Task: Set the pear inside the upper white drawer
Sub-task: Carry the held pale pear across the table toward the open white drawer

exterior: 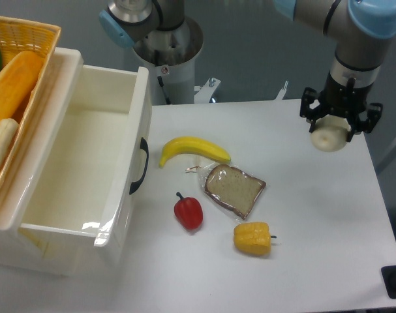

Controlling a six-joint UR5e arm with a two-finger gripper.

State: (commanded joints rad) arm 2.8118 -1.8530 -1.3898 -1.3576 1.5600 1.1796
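Observation:
At the right, above the table's far right part, my gripper (333, 127) is shut on the pear (329, 137), a pale cream roundish fruit that hangs between the black fingers, lifted off the tabletop. Its stem is hidden. The upper white drawer (143, 98) stands pulled open at the left, deep and glossy with nothing inside, its curved black handle (140, 166) facing the table. A wide stretch of table separates the pear from the drawer.
On the table between drawer and gripper lie a yellow banana (194, 150), a bagged slice of bread (235, 190), a red bell pepper (188, 212) and a yellow bell pepper (252, 238). A yellow wicker basket (34, 36) with food sits on the drawer unit's far left.

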